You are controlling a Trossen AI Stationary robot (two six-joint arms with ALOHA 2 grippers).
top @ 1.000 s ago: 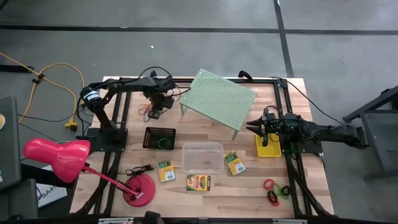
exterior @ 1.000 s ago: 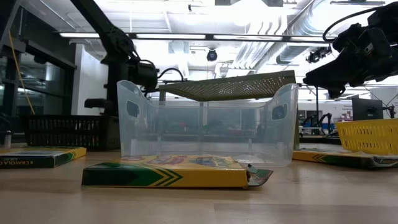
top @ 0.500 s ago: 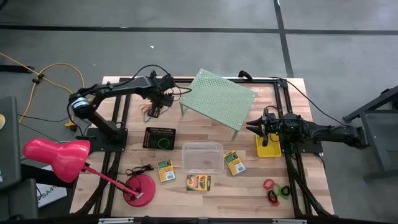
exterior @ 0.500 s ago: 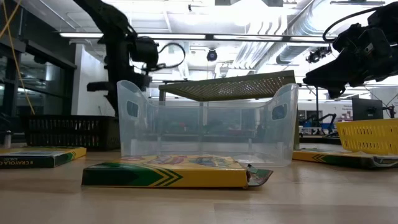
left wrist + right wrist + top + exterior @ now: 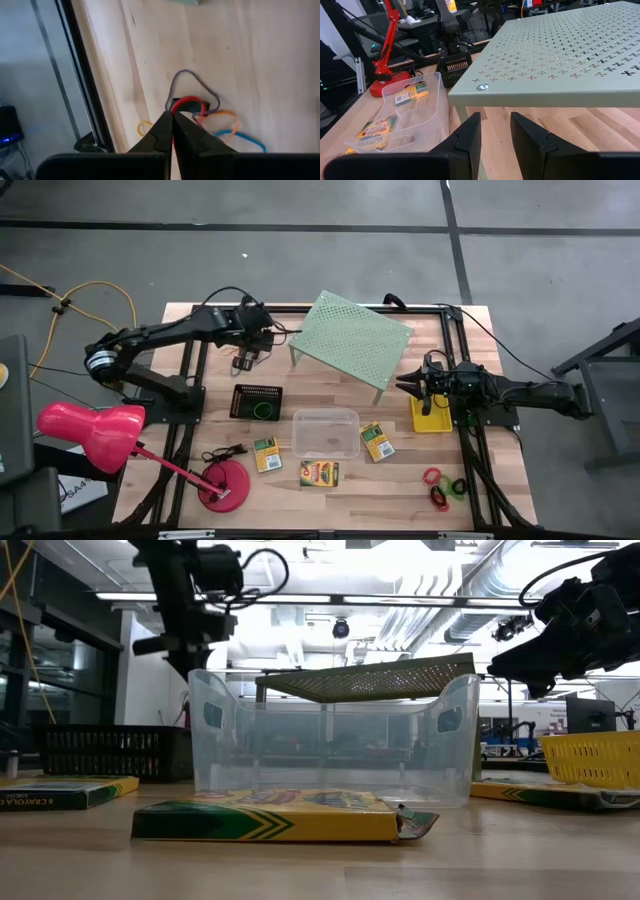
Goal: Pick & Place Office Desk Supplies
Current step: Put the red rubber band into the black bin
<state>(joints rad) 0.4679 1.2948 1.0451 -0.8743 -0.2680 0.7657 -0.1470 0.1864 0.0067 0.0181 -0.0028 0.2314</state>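
My left gripper (image 5: 172, 114) hangs above the table's far left corner (image 5: 246, 356), shut on a red rubber band (image 5: 190, 103). Grey (image 5: 192, 82), orange (image 5: 222, 117), blue (image 5: 242, 139) and yellow (image 5: 144, 127) rubber bands lie flat on the wood below it. My right gripper (image 5: 495, 131) waits open and empty at the right (image 5: 406, 388), beside the yellow basket (image 5: 433, 420). Three green-and-yellow card boxes (image 5: 265, 453) (image 5: 319, 473) (image 5: 376, 440) lie around the clear tub (image 5: 326, 433). A green ring (image 5: 263, 410) lies in the black mesh tray (image 5: 257, 400). My left gripper pinches the red rubber band at one spot on its loop (image 5: 176, 107), between its two fingertips. The fingers come from above, slanting down. The rest of the loop sticks out past the fingertips, clear of the table.
The pale green perforated shelf (image 5: 352, 340) stands at the far middle, close to my left gripper. A pink-red desk lamp (image 5: 90, 430) sits at the near left. Red, green and black rings (image 5: 440, 485) lie at the near right. Bare wood shows along the near edge.
My left gripper has risen well above the table and drawn back a little toward the left edge, staying shut. Its arm has swung toward the left.
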